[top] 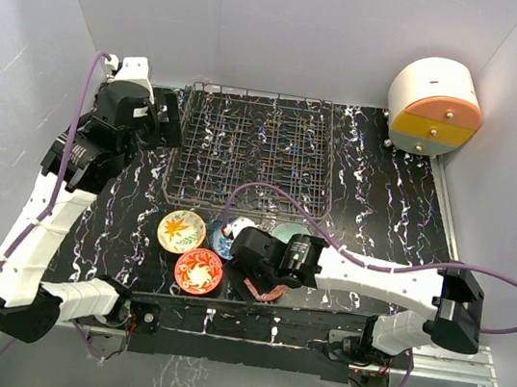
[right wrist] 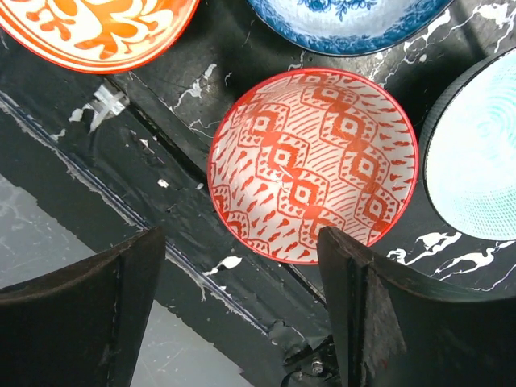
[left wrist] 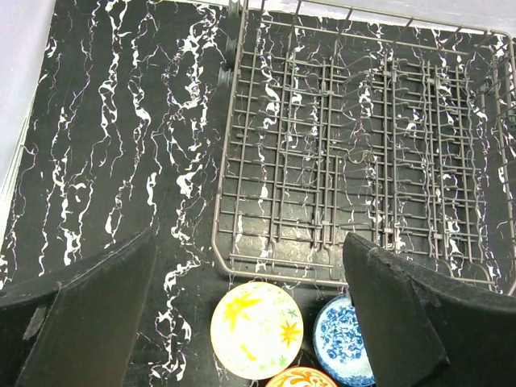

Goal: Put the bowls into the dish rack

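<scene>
Round, seemingly ceramic bowls (top: 182, 231); wire rack (top: 253, 149).

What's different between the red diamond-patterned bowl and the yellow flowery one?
Pattern: the red-and-white diamond-patterned ceramic bowl has a lattice; the yellow-orange floral ceramic bowl has leaves. Place: the red bowl lies below the right arm's fingers, the floral bowl beside the dark grey wire dish rack. Both sit upright.

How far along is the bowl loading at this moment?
Nothing is loaded: the rack holds no bowls. In hand: the right fingers hover open over the red bowl, not gripping. Left to load: all five, with the yellow bowl, blue bowl, orange bowl and green bowl.
</scene>
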Tool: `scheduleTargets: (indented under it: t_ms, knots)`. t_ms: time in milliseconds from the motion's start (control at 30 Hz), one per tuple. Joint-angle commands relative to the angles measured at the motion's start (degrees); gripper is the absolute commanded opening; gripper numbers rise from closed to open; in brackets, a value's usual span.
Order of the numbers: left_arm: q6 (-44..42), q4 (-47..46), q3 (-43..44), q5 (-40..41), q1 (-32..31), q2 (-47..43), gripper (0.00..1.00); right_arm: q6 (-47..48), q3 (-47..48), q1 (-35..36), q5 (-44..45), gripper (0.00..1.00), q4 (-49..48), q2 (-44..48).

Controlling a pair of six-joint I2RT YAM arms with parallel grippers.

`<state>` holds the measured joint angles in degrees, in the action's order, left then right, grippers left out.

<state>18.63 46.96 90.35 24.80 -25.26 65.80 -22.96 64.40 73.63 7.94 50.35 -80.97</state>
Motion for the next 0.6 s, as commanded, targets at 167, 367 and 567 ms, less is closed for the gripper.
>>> scheduleTargets:
  t_ms: [167,367,567]
  knots:
    - [2.03,2.27,1.07,0.82,-0.23,-1.62,0.97,0.81,-1.23,1.31,-0.54,0.75,-9.3,-2.59]
    - [2.2,3.63,1.46,1.71,-0.23,-2.29,0.97,-0.16,-4.54,1.48,0.92,0.71,-12.28,-3.02]
    - [2.7,3.26,1.03,2.16,-0.23,-2.6,0.97,0.36,-6.13,1.55,3.45,0.7,-15.58,-4.88]
